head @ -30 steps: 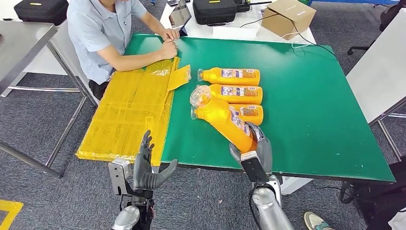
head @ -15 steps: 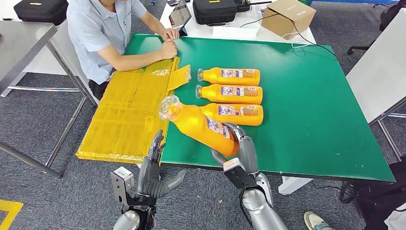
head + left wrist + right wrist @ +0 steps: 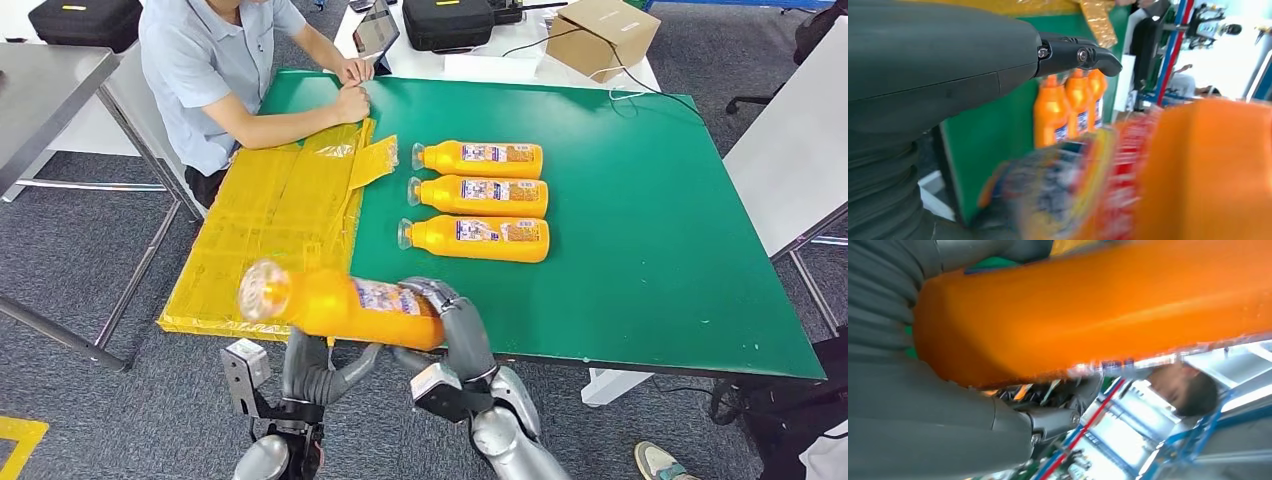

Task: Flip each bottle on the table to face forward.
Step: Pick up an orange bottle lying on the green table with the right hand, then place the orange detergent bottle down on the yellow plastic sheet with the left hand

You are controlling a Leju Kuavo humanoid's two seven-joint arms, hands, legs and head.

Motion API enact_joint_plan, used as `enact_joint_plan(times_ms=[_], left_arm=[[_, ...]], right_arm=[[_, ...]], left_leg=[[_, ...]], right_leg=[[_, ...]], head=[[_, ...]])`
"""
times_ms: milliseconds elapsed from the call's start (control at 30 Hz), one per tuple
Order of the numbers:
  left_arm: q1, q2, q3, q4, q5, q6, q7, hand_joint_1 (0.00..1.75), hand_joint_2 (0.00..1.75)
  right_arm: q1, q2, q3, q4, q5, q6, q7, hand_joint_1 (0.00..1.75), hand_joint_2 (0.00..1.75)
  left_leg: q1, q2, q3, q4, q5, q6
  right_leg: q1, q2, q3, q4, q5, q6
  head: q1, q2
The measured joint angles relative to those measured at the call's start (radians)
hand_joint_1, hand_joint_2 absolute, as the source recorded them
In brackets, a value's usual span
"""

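Right robot hand point(image 3: 455, 325) grips orange bottle point(image 3: 340, 305), swung left off table point(image 3: 660, 260) vs 1s ago.

I see the green table point(image 3: 640, 220) bearing three orange bottles point(image 3: 480, 196) lying side by side, caps leftward, with a yellow flattened carton point(image 3: 270, 230) over its left edge.

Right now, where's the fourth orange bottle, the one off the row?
In the head view, the orange plastic bottle with the clear cap is held sideways in the right hand off the green table's near edge, cap toward the yellow-taped cardboard, above the left hand.
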Motion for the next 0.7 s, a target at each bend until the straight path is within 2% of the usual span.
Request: enact_joint_plan(times_ms=[133, 267, 567, 700], left_arm=[[0.001, 0.001, 0.006, -0.032, 0.064, -0.041, -0.001, 0.00, 1.75], [0.002, 0.003, 0.000, -0.054, 0.158, -0.120, 0.039, 0.00, 1.75], [-0.009, 0.002, -0.018, -0.074, 0.212, -0.121, 0.013, 0.00, 1.75], [-0.007, 0.004, -0.020, -0.080, 0.277, -0.170, 0.038, 0.00, 1.75]], right_arm=[[-0.020, 0.005, 0.060, 0.012, 0.000, -0.015, -0.017, 1.73, 1.75], [-0.048, 0.005, 0.097, 0.022, -0.037, -0.005, -0.041, 1.75, 1.75], [-0.079, 0.028, 0.154, 0.105, -0.104, 0.079, -0.060, 1.74, 1.75], [-0.095, 0.037, 0.162, 0.149, -0.136, 0.098, -0.065, 1.74, 1.75]], left_leg=[[0.000, 0.001, 0.000, 0.000, 0.000, 0.000], [-0.001, 0.000, 0.000, 0.000, 0.000, 0.000], [-0.001, 0.001, -0.001, 0.000, 0.000, 0.000], [0.000, 0.001, -0.001, 0.000, 0.000, 0.000]], right_leg=[[-0.001, 0.000, -0.001, 0.000, 0.000, 0.000], [-0.001, 0.000, -0.001, 0.000, 0.000, 0.000], [-0.001, 0.000, -0.001, 0.000, 0.000, 0.000], [-0.001, 0.000, -0.002, 0.000, 0.000, 0.000]], head=[[0.000, 0.000], [0.000, 0.000], [0.000, 0.000], [0.000, 0.000]])
